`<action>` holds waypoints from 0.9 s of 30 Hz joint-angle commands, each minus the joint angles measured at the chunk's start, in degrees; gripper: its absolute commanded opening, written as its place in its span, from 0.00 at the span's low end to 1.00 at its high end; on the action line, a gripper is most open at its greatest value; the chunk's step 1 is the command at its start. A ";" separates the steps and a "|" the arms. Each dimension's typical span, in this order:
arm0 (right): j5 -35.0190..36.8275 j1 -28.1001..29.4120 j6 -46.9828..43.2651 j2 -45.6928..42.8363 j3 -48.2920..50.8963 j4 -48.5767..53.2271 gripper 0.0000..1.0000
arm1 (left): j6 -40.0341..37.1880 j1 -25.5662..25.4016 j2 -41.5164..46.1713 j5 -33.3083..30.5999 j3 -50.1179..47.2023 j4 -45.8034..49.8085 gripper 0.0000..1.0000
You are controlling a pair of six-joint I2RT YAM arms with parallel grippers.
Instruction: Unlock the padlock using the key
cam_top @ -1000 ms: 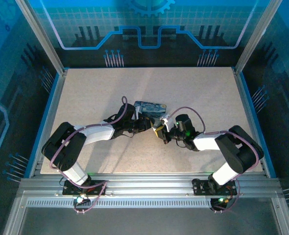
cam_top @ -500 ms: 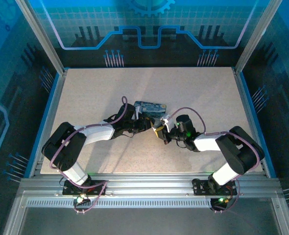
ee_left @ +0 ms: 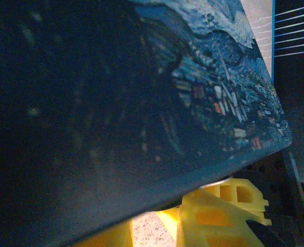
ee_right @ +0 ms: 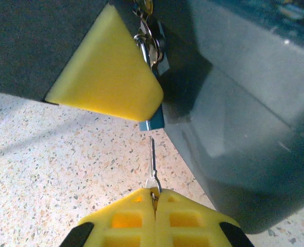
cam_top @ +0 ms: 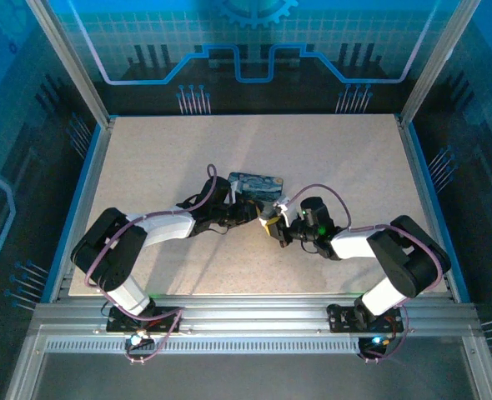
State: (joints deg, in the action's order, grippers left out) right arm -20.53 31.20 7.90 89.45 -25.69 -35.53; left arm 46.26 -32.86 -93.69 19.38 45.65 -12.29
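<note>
The small bluish padlock (ee_right: 153,123) hangs at the corner of the dark blue painted box (ee_right: 245,103), its looped shackle just above. A yellow finger (ee_right: 108,77) of my left gripper (cam_top: 254,212) lies flat over the padlock's face, so its bottom end alone pokes out. My right gripper (ee_right: 154,193) is shut on the head of the thin key (ee_right: 151,159). The blade points straight up at the padlock's underside, its tip a short gap below. In the left wrist view the box (ee_left: 116,103) looms close above the yellow fingers (ee_left: 219,216).
The box (cam_top: 254,182) sits mid-table with both arms meeting at its near side. Speckled tabletop (ee_right: 49,154) lies under the key. The table's blue rim (cam_top: 79,200) and the frame posts stand well away from the grippers.
My right gripper has crept slightly right and back, drawing the key a little away from the padlock. The left arm and box have held still.
</note>
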 commanded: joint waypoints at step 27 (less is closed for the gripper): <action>-0.25 0.09 3.21 1.87 -3.43 -4.87 0.00 | 0.27 -0.39 1.06 1.52 0.78 -1.76 0.08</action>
State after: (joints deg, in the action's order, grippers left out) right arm -20.36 31.18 10.31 90.63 -26.79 -36.99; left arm 46.63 -32.80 -93.69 18.90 45.65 -12.67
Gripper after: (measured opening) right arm 0.049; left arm 0.211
